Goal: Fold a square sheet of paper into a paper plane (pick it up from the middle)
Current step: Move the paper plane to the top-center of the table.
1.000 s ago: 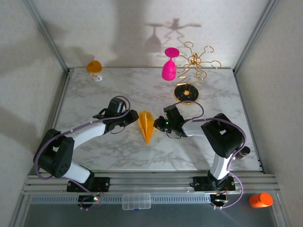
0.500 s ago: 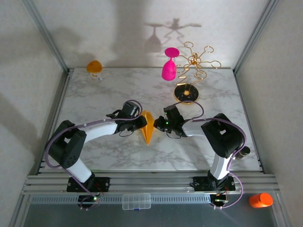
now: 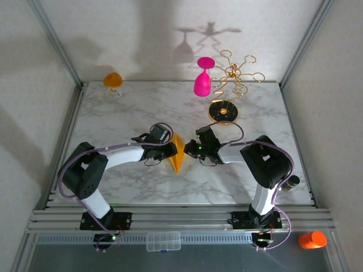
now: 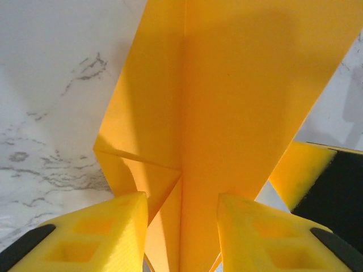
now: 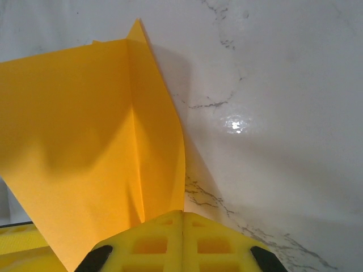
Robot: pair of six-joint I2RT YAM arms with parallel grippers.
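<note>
The yellow-orange paper plane point(image 3: 178, 154) lies mid-table with its pointed tip toward the near edge, between the two grippers. My left gripper point(image 3: 170, 148) is open at its left side. In the left wrist view the creased paper plane point(image 4: 227, 102) runs down between the spread yellow fingers point(image 4: 113, 226), and the left gripper point(image 4: 181, 229) straddles it. My right gripper point(image 3: 189, 148) is at the right side. In the right wrist view the right gripper point(image 5: 182, 226) is shut, and the edge of the paper plane point(image 5: 85, 130) runs into its closed tips.
A pink goblet point(image 3: 202, 79) and a gold wire rack point(image 3: 233, 73) on a round black base point(image 3: 223, 111) stand at the back. An orange-topped white cup point(image 3: 114, 82) sits at the back left corner. A clear plastic box point(image 3: 163, 241) lies on the front rail.
My left arm has reached right until its open fingers are around the plane's left side. The plane looks narrower, its left wing raised. The right gripper has stayed put.
</note>
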